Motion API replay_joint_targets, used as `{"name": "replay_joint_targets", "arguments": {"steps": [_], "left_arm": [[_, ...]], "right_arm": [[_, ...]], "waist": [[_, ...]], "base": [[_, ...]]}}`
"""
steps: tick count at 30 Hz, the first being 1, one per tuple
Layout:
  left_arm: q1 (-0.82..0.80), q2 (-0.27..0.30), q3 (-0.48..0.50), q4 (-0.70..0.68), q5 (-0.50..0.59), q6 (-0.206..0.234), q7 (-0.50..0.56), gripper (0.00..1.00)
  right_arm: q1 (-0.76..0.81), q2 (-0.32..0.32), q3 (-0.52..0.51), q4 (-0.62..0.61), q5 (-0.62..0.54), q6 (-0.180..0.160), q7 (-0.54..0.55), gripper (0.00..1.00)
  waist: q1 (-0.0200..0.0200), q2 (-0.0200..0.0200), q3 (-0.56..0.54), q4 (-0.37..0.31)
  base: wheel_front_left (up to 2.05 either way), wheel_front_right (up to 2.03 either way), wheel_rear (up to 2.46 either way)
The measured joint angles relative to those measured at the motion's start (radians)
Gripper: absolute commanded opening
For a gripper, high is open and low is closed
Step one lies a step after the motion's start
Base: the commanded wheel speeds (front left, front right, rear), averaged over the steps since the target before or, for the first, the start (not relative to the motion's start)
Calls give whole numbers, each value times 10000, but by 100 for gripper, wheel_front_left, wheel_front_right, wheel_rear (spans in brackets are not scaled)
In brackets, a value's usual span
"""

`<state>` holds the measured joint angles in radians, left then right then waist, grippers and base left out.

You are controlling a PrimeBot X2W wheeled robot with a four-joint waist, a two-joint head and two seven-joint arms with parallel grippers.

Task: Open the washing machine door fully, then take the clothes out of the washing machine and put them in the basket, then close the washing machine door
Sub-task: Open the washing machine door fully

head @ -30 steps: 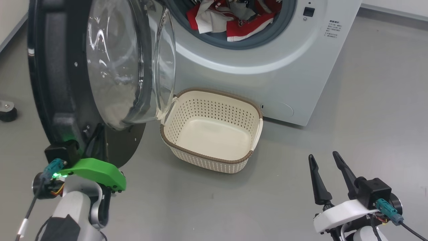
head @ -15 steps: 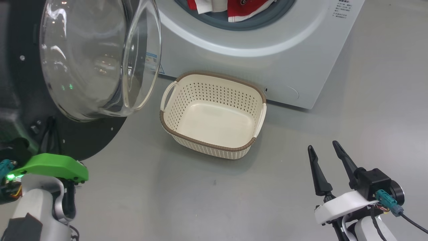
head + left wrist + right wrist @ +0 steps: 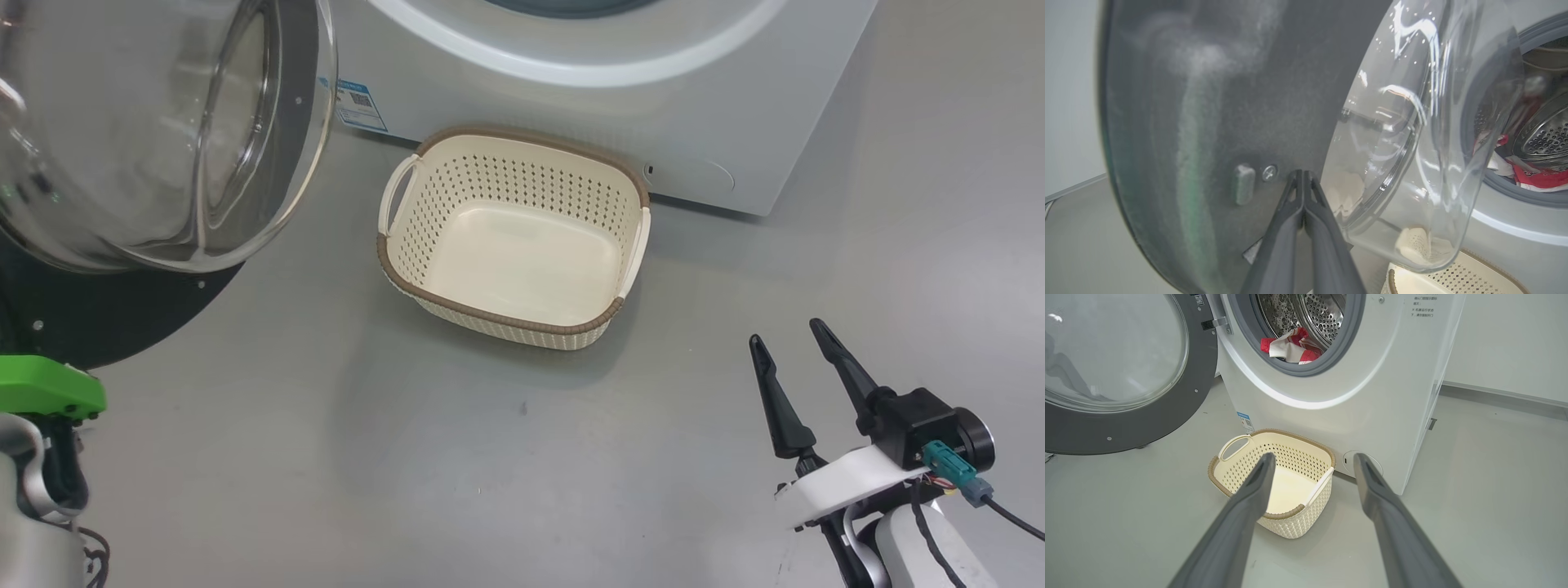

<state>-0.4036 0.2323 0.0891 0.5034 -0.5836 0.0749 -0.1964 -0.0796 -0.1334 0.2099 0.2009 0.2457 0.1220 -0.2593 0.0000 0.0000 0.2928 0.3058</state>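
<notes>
The washing machine door [image 3: 106,318] stands swung out at the left, its glass bowl [image 3: 155,131] bulging toward the white washing machine [image 3: 571,106]. In the left wrist view my left gripper [image 3: 1301,174] is shut on nothing, its tips at the door's dark inner face [image 3: 1208,102] beside a screw. Red and white clothes [image 3: 1290,345] lie in the steel drum, also visible past the glass as clothes [image 3: 1535,177]. The cream basket [image 3: 490,322] sits empty on the floor before the machine. My right gripper [image 3: 785,331] hangs open, low at the right, pointing toward the basket [image 3: 1290,435].
Grey floor spreads around the basket and to the right of the machine. A pale wall with a skirting strip [image 3: 1494,396] runs behind the machine's right side. The door's black rim [image 3: 1147,424] hangs well above the floor at the left.
The head view has dropped, so the drum opening has left it. The door has swung wider, its glass now apart from the basket's handle, and the left arm went left with it. The right gripper stays open.
</notes>
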Motion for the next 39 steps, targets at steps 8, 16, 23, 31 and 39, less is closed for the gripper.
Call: {"name": "replay_joint_targets", "arguments": {"steps": [8,16,23,31,39], "left_arm": [[-444,433,527,190,-251,2,-31,0],[-731,579,593,454,-251,-13,-86,0],[-769,556,412,740,-247,-113,-171,0],[-796,403,25,1007,-36,-295,-249,0],[-794,257,-259,1014,165,-464,-351,0]], "right_arm": [[-225,-242,48,-4,-27,0,27,100],[-439,-382,54,19,-65,0,27,100],[-537,-412,42,125,-63,0,27,100],[-566,-337,38,355,2,0,27,100],[-568,-198,77,566,82,0,27,100]], "waist": [[0,0,567,-134],[0,0,945,-249],[0,0,925,-257],[0,0,602,-216],[0,0,125,-241]], "base": [[0,0,0],[0,0,0],[0,0,0],[0,0,0],[0,0,0]]}}
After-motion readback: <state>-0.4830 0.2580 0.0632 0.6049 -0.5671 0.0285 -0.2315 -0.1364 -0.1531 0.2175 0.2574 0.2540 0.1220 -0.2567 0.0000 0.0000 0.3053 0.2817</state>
